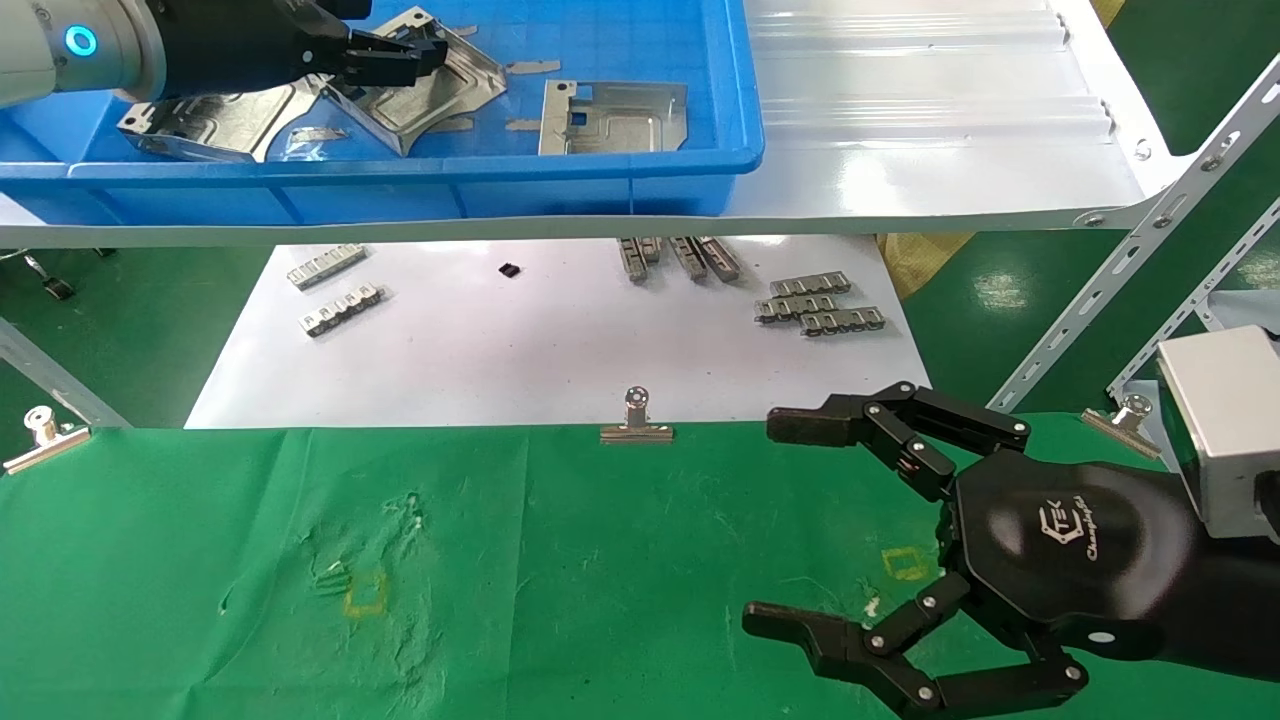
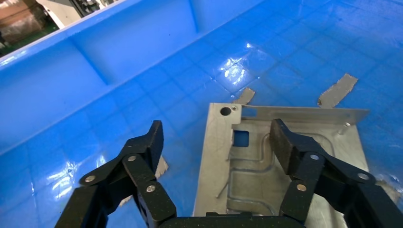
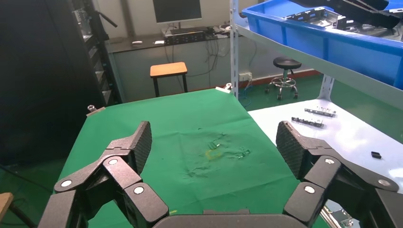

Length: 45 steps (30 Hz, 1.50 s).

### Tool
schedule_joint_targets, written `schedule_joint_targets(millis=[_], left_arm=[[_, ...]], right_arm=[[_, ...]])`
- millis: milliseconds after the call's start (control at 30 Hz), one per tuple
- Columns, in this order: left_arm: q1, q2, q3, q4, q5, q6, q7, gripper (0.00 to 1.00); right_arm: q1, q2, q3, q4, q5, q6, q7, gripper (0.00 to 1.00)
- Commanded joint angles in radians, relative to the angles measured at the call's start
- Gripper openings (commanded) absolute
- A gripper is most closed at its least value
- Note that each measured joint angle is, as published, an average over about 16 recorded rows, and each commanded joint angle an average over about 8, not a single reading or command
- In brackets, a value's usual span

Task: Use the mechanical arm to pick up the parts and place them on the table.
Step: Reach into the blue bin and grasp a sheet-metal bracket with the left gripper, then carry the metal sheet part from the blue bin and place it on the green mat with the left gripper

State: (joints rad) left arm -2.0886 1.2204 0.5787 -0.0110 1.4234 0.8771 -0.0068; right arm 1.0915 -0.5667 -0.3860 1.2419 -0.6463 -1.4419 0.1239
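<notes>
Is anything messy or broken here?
Yes: the green table cloth is scuffed and wrinkled near a yellow square. In the blue tray, two parts overlap crookedly. Nothing looks spilled.

Left arm: reaches in from the near-left side over the blue tray (image 1: pixel 600 165), forearm lying roughly level across the tray's left half. The left gripper (image 1: pixel 425 50) sits low inside the tray, over its left-centre floor, fingertips pointing toward the tray's right end. In the left wrist view the left gripper (image 2: pixel 216 140) has its jaws spread wide; one finger (image 2: pixel 292 147) lies over a plate, the other hangs over bare tray floor.

Right arm: held well below and to the right of the blue tray, silver-grey wrist box outermost. The right gripper (image 1: pixel 770 520) has its jaws wide apart, palm logo facing up, nothing between the fingers.
</notes>
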Motion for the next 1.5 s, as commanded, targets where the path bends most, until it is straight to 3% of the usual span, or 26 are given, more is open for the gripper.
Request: schedule_joint_targets(millis=[33,900,1067,1367,1500], left_arm=[[-0.005,-0.001,0.003,0.007,0.005,0.003,-0.005,0.0],[-0.029,-0.072,-0.022,-0.011,-0.032,0.121,0.009,0.0],[-0.045,-0.1,-0.053,-0.053,-0.079,0.249,0.053,0.0],[-0.049,-0.146,-0.073,-0.126,-0.133,0.648,0.165,0.0],[-0.028,-0.161,-0.059,-0.18,-0.153,0.722,0.196,0.0]], right_arm=[[0.0,0.0,0.0,0.0,0.0,0.0,0.0,1.0],[0.0,0.0,0.0,0.0,0.0,0.0,0.0,1.0],[0.0,0.0,0.0,0.0,0.0,0.0,0.0,1.0],[0.0,0.0,0.0,0.0,0.0,0.0,0.0,1.0],[0.0,0.0,0.0,0.0,0.0,0.0,0.0,1.0]])
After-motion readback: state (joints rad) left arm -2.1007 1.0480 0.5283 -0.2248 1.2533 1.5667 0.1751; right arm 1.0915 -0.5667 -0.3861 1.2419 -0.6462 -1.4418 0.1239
